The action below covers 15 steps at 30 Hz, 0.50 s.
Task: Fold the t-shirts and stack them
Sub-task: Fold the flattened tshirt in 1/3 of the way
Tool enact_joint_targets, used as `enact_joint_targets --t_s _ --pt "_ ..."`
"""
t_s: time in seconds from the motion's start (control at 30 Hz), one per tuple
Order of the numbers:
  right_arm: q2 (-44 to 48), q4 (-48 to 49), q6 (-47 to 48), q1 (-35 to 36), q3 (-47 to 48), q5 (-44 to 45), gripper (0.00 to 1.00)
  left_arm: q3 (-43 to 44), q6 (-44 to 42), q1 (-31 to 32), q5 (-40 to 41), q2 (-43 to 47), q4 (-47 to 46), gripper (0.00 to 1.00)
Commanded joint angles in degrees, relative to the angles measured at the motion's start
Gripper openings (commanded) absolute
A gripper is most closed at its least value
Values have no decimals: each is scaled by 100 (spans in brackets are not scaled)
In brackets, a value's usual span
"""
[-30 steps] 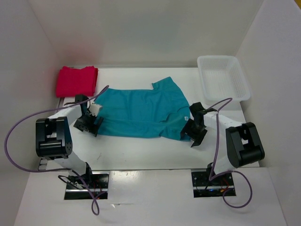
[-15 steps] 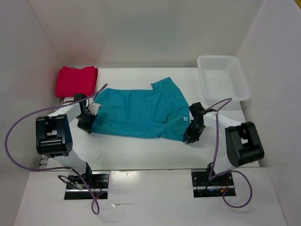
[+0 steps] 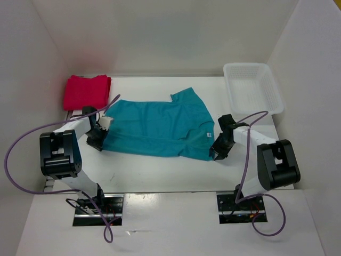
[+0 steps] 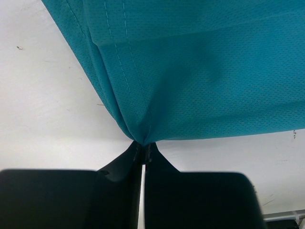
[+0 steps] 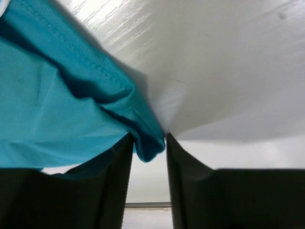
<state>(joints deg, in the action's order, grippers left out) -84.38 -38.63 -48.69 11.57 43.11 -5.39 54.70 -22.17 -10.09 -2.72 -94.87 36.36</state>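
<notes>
Teal shirt lies spread flat at the centre of the surface. My left tool is pinched together on its hem at the 9 o'clock edge. My right tool is closing on a fold at the 4 o'clock corner. The red shirt sits folded at 10 o'clock, and the basket is at 2 o'clock.

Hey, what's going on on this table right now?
Two robot arms are working on a teal t-shirt spread out on the table. The left claw pinches its left edge shut, and the right claw is closing on its right edge. A folded red pile sits at the far left corner, and a white basket at the far right.
</notes>
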Motion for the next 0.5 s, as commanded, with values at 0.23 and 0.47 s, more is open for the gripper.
enact_joint_targets --t_s 0.23,0.47 --pt "-325 287 193 -24 -40 -464 0 -179 -103 -64 70 47 81 0" --pt "904 -1223 307 29 268 -331 0 -327 -1094 -64 780 767 1090 0"
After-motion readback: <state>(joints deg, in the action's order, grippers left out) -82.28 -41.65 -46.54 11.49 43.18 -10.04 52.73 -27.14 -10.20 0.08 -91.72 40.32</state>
